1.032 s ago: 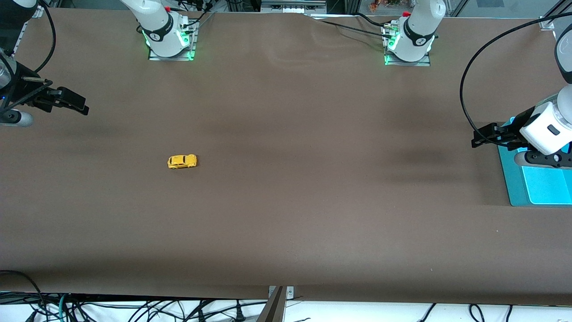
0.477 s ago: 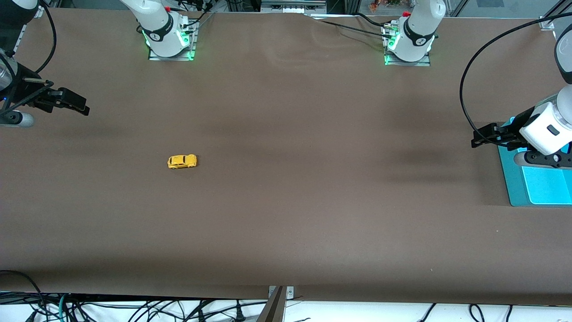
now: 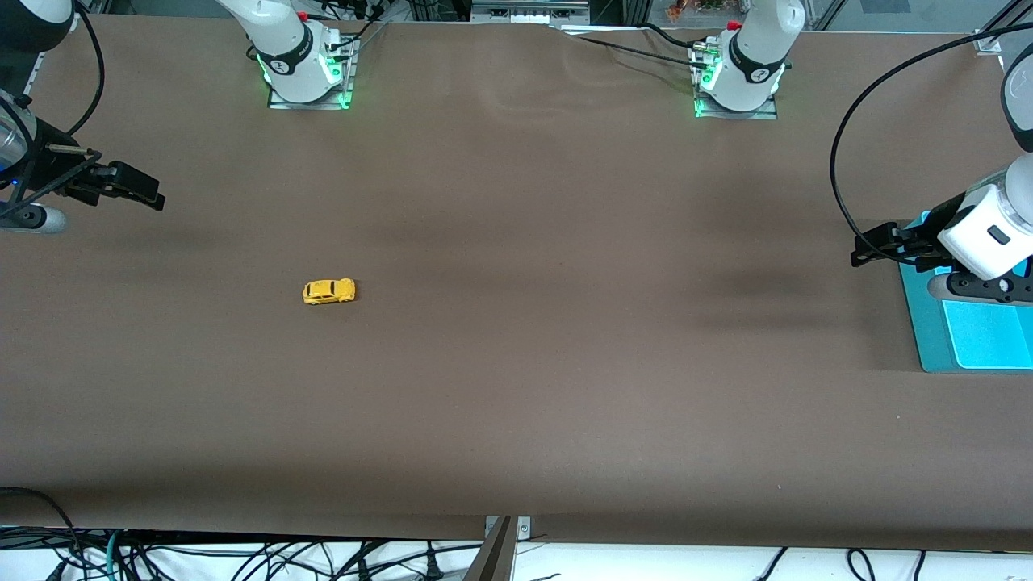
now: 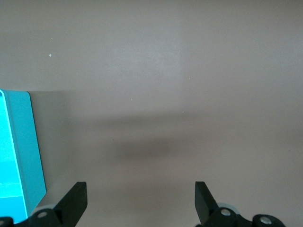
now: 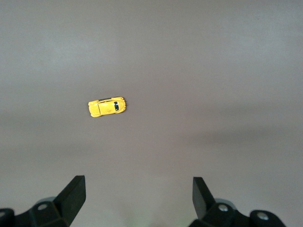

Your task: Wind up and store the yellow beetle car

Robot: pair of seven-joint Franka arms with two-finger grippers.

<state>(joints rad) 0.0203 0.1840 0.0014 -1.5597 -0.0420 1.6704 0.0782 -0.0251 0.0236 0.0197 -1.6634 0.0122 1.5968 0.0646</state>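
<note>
Both black two-finger grippers hung wide open and empty, right gripper (image 3: 149, 196) edged slightly toward tiny yellow beetle car (image 3: 328, 291), left gripper (image 3: 867, 247) unmoved beside teal tray (image 3: 920, 323).

Teal tray (image 3: 928, 339) cut by edge

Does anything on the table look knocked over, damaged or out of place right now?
Nothing stands out. The yellow beetle car sits upright on its wheels on the brown table, apart from both arms. The teal tray lies flat at the left arm's end of the table.
</note>
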